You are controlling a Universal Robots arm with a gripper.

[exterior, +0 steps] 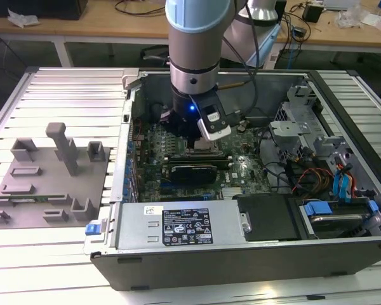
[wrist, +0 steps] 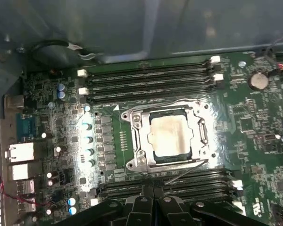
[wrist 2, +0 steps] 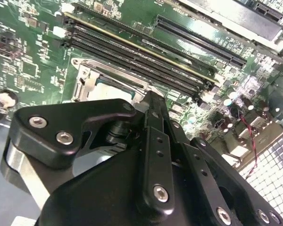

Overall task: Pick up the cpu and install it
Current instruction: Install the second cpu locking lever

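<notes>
Down in the open computer case [exterior: 241, 270], the cpu [wrist: 170, 135] lies inside the socket [wrist: 137, 141]; placing seems done. Your gripper [wrist: 154, 197] hangs above the socket, closed, empty; leaving calls for a straight lift.

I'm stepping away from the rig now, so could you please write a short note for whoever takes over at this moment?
Gripper: shut, holding nothing, over the motherboard close to the socket.
Cpu: lies flat in the socket, silver top up, apart from the gripper.
Done: the cpu is picked up and set in the socket.
Left: I cannot tell whether the socket is latched over the cpu.
</notes>
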